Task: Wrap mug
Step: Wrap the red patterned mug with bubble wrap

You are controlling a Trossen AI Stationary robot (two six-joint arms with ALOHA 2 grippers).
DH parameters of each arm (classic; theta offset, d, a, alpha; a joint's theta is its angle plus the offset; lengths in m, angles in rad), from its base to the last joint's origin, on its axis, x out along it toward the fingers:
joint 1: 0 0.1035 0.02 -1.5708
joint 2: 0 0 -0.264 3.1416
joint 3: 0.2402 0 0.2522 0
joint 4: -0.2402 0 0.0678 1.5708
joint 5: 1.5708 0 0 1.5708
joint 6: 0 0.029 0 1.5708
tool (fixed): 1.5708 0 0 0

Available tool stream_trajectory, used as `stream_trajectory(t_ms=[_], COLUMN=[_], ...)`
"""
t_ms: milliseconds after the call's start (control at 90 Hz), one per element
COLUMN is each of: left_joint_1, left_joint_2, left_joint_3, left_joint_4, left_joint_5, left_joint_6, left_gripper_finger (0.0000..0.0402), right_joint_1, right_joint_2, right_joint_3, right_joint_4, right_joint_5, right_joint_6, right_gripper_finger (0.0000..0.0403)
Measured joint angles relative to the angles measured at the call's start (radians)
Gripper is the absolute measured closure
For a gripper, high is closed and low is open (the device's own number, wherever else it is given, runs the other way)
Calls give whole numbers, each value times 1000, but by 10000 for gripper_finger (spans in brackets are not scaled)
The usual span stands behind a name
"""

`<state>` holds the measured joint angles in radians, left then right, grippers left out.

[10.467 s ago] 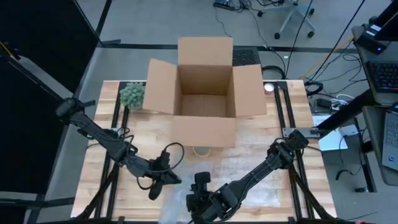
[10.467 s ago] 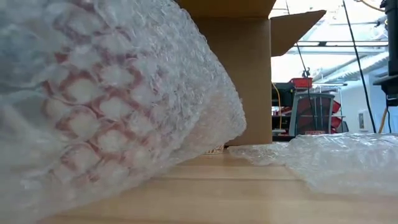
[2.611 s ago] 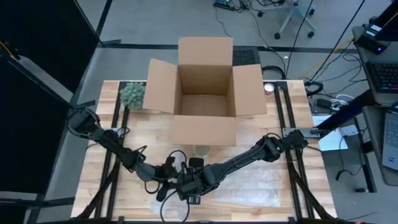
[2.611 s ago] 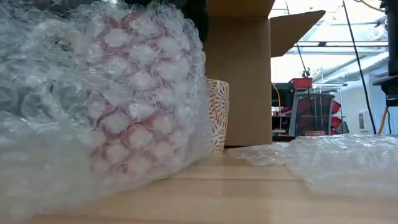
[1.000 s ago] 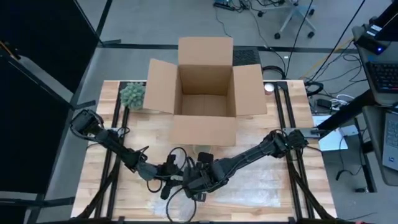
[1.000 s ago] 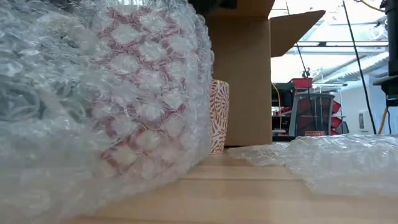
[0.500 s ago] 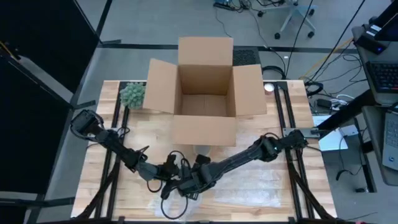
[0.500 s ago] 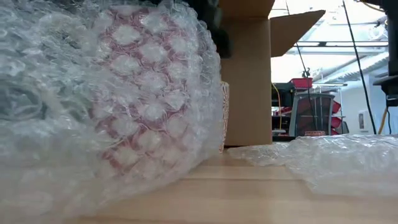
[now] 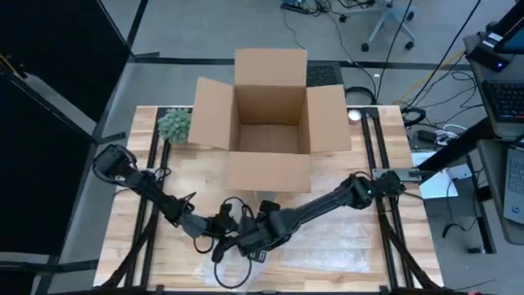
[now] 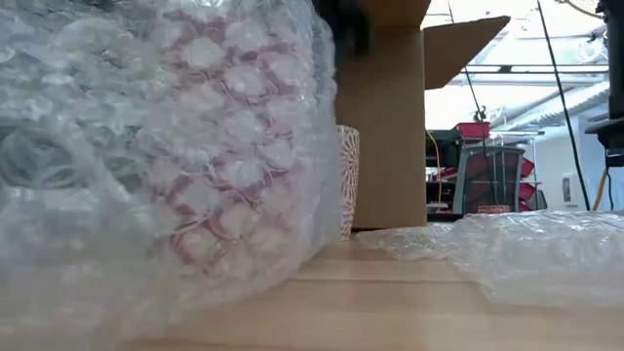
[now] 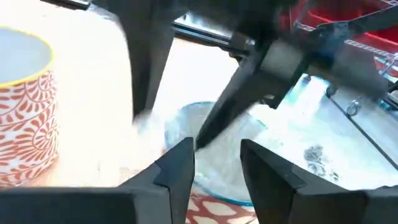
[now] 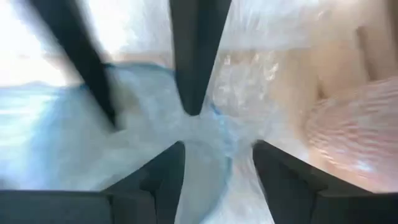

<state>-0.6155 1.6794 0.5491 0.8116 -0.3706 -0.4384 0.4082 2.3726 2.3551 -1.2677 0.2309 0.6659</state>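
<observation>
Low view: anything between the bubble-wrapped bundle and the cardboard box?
Yes. In the low view, an unwrapped orange-patterned mug stands upright between the bubble-wrapped bundle and the cardboard box. The left wrist view shows the same mug, bare.

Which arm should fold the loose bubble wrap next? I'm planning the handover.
Probably the right: its gripper sits nearest the spare bubble wrap, while the left gripper stays by the half-wrapped mug.

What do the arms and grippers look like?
Both arms are dark, slim and jointed, with black cables looping beside the left gripper. The right gripper is equally dark. In the wrist views each gripper has two flat, angular black fingers. No markings visible.
</observation>
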Motion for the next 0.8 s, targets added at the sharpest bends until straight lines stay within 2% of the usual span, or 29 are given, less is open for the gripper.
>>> stream_trajectory(t_ms=[233,322,511,711,800], left_joint_1=[0,0,-1,-1,-1], left_joint_2=[0,0,0,0,0], left_joint_3=[0,-1,0,0,0], left_joint_4=[0,-2,-2,0,0], left_joint_5=[0,-2,3,3,3], left_joint_6=[1,1,4,3,3], left_gripper_finger=[277,277,277,277,277], right_joint_1=[-5,-11,-14,-9,-9], right_joint_2=[3,36,118,123,121], right_joint_3=[-4,-16,-16,-16,-17], right_joint_4=[48,70,104,99,99], right_joint_5=[104,100,22,13,9], right_joint_6=[26,30,34,33,21], right_gripper_finger=[227,227,227,228,242])
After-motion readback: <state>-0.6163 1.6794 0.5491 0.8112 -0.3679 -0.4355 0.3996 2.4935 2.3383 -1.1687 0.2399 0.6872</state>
